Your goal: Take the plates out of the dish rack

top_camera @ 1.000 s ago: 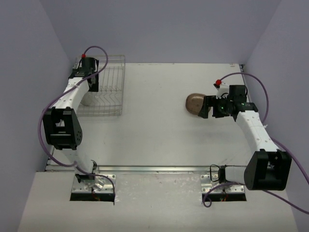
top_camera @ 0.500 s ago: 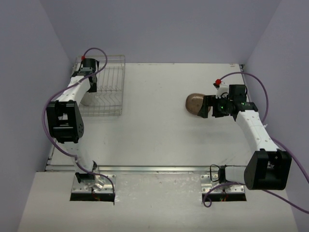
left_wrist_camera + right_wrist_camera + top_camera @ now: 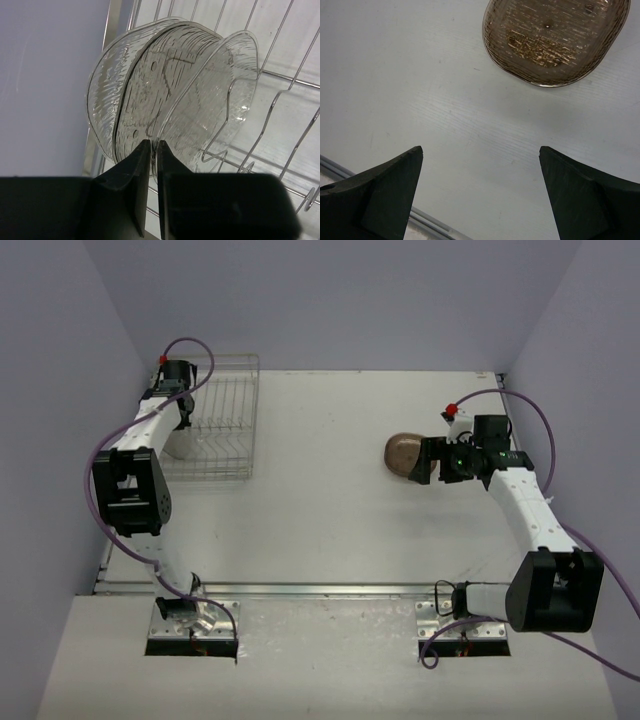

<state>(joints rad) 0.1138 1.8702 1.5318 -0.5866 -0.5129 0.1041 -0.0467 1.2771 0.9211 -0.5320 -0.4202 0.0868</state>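
The silver wire dish rack [image 3: 228, 430] [image 3: 280, 95] stands at the table's far left. Three clear ribbed plates [image 3: 165, 85] stand on edge in its left end, seen in the top view as a pale patch [image 3: 181, 446]. My left gripper [image 3: 154, 145] [image 3: 180, 422] reaches down into the rack and is shut on the thin lower rim of a plate. A smoky brown plate [image 3: 403, 453] [image 3: 552, 37] lies flat on the table at the right. My right gripper [image 3: 481, 152] [image 3: 426, 461] hovers just beside it, open and holding nothing.
The lavender side wall [image 3: 70, 390] runs close along the rack's left side. A metal rail [image 3: 320, 590] crosses the table's near edge in front of both arm bases. White tabletop [image 3: 320, 500] lies between the rack and the brown plate.
My left gripper's fingers have closed onto a plate rim, and the left wrist has shifted slightly down and left over the rack. The right arm and the brown plate have not moved.
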